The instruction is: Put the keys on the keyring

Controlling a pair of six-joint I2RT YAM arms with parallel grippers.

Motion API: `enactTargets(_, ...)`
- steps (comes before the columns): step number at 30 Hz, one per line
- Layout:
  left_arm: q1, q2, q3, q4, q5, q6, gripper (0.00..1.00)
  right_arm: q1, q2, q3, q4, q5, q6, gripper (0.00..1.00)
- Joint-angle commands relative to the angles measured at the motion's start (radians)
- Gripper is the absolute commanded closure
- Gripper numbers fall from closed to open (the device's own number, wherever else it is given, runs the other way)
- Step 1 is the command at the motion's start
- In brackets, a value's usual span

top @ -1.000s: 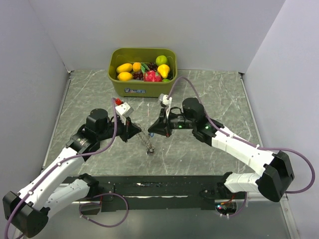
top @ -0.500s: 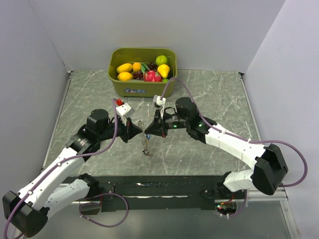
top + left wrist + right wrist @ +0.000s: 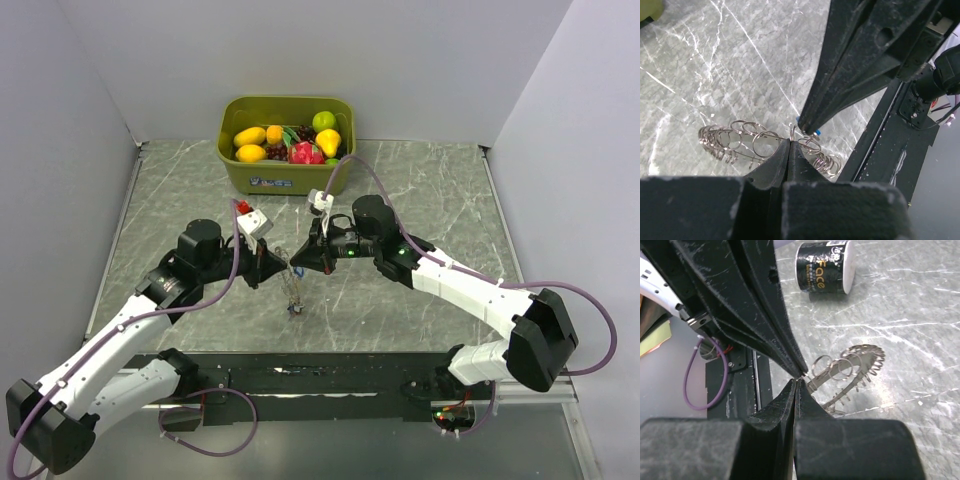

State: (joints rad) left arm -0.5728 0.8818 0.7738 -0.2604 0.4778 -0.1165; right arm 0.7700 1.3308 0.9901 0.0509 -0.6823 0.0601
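The keyring (image 3: 291,287) is a floppy silvery loop strung with many small rings, and it hangs over the table between my two grippers with a small dark tag (image 3: 296,311) at its low end. My left gripper (image 3: 277,268) is shut on the keyring's thin wire (image 3: 791,134); its ringed loop (image 3: 735,142) spreads left below. My right gripper (image 3: 298,262) is shut, tip to tip with the left one. In the left wrist view a small blue key head (image 3: 814,131) shows at its tip. The right wrist view shows the keyring (image 3: 852,365) just beyond my shut right gripper (image 3: 798,382). No other keys show.
A green bin (image 3: 288,180) of toy fruit stands at the back centre. A black-and-white cylinder labelled "Face" (image 3: 824,267) lies on the marble table beyond the grippers. Grey walls close in the left, right and back sides. A dark rail (image 3: 300,372) runs along the near edge.
My right gripper has moved left until it meets the left gripper's tip. The hanging keyring and its tag have shifted slightly left with it. The left arm has barely moved.
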Motion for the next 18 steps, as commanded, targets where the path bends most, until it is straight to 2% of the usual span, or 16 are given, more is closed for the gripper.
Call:
enactTargets(1,-0.009,-0.006,0.05,0.046,0.038,0.011,0.99,0.005,-0.042,0.035,0.044,0.036,-0.014,1.0)
enactTargets(18,-0.009,-0.064,0.028,0.093,0.058,-0.008,0.99,0.003,-0.025,0.024,0.012,0.096,-0.019,1.0)
